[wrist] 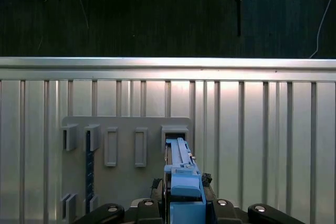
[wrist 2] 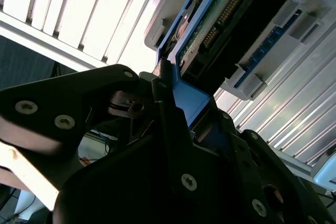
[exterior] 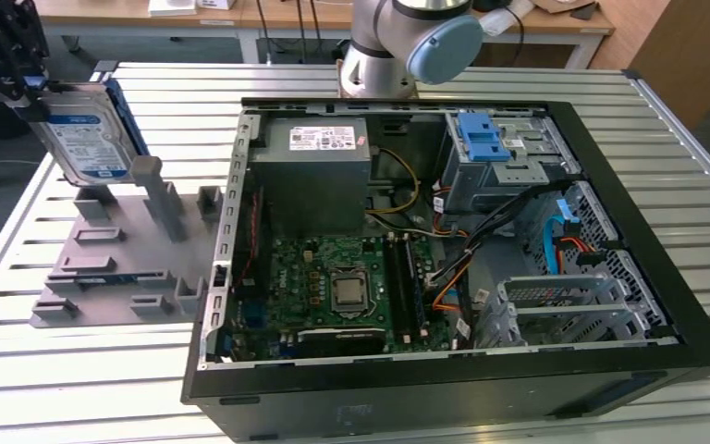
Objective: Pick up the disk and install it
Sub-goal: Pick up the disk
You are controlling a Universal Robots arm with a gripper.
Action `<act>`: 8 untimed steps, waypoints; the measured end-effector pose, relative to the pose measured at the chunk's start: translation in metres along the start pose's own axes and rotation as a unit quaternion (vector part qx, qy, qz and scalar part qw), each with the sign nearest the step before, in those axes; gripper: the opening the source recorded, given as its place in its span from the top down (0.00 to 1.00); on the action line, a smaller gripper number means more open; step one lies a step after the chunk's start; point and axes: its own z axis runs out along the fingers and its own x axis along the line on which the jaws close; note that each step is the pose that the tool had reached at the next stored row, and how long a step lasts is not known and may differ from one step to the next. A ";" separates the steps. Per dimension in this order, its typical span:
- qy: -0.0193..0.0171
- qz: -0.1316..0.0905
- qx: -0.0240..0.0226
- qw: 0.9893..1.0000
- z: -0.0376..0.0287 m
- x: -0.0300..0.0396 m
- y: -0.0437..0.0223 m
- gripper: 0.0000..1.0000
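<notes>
Looking at the upper left of the exterior view, you see the gripper (exterior: pixel 34 92) clamped shut on the blue carrier edge of the disk (exterior: pixel 84 139). The disk hangs upright over the grey slotted stand (exterior: pixel 121 250); you cannot tell whether its lower edge is clear of the slot. Gripping one end likely keeps the label face and sides free. In the first wrist view the disk's thin edge lines up with an open slot (wrist: pixel 175 132). The open computer case (exterior: pixel 454 393) and its blue-latched drive cage (exterior: pixel 503 153) sit well apart, toward the frame's right
</notes>
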 end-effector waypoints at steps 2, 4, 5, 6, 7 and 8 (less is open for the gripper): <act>0.000 0.000 0.000 1.000 -0.0010 0.0000 0.0000 0.64; 0.000 0.000 0.000 1.000 -0.0021 0.0000 0.0000 0.64; 0.000 0.000 0.000 1.000 -0.0025 0.0000 0.0000 0.64; 0.000 0.000 0.000 1.000 -0.0030 0.0000 0.0000 0.64; 0.000 0.000 0.000 1.000 -0.0035 0.0000 0.0000 0.64; 0.000 0.000 0.000 1.000 -0.0040 0.0000 0.0000 0.64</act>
